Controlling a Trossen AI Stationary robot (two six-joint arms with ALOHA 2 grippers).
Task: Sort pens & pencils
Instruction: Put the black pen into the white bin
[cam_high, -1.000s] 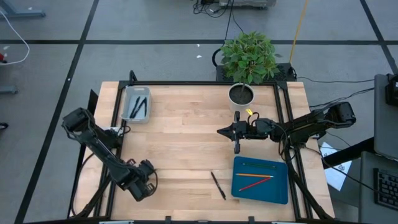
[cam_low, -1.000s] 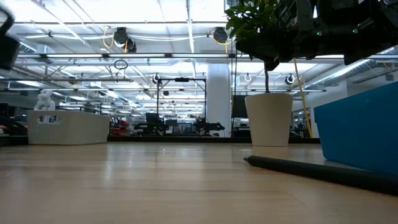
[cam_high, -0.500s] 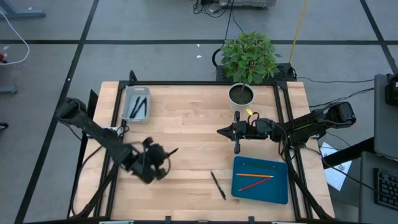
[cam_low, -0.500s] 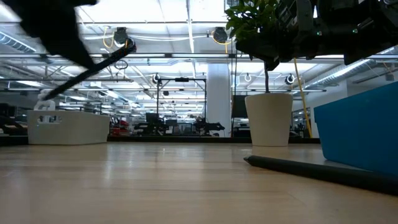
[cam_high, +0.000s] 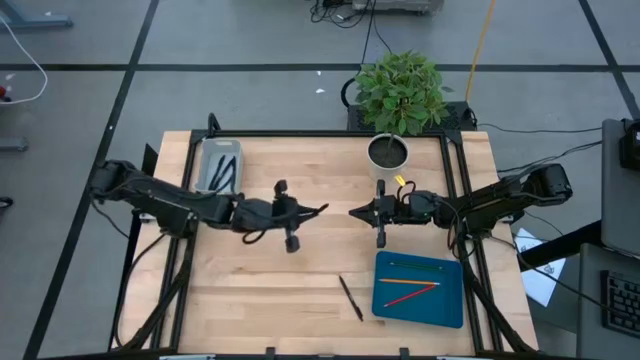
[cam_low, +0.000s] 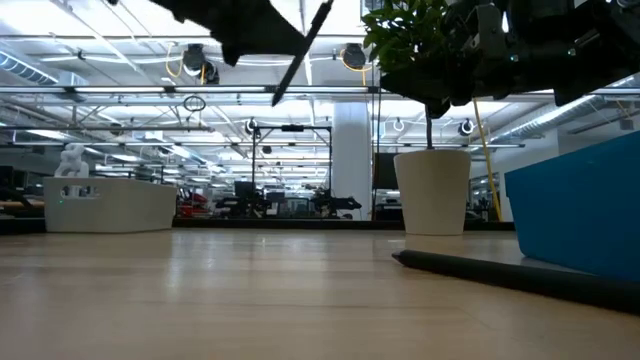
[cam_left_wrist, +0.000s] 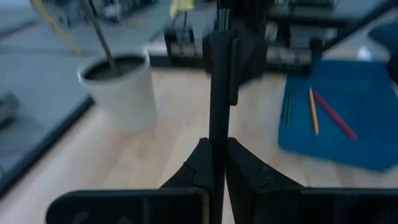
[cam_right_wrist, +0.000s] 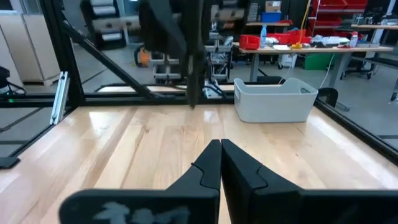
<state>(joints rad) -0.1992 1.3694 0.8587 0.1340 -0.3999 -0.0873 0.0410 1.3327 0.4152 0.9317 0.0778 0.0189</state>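
My left gripper (cam_high: 303, 213) hangs over the middle of the table, shut on a black pen (cam_high: 317, 210) that stands steeply, its top leaning toward the table's right; the pen (cam_left_wrist: 217, 81) shows its clip in the left wrist view. My right gripper (cam_high: 354, 212) hovers just right of it, shut and holding nothing. Another black pen (cam_high: 350, 297) lies flat on the table near the front edge. Orange, red and green pencils (cam_high: 410, 287) lie in a blue tray (cam_high: 448, 308). More pens (cam_high: 222, 171) lie in a grey bin (cam_high: 206, 152) at the far left. My left gripper pinches the pen near its middle (cam_left_wrist: 217, 138) between its two fingers (cam_left_wrist: 196, 167). The fingers point toward the table's right, slanting a little down, and the pen stands steeply across their tips. The pen (cam_low: 303, 52) is lifted clear of the table.
A white pot (cam_high: 388, 153) with a green plant stands at the far edge, close behind my right gripper. The blue tray sits at the near right. Bare wood lies between the bin and the loose pen.
My left gripper has swung from the table's near left corner up and toward the middle, rolling and tipping from downward to nearly level. The black pen has travelled with it and now stands steeply, its top leaning toward the right arm.
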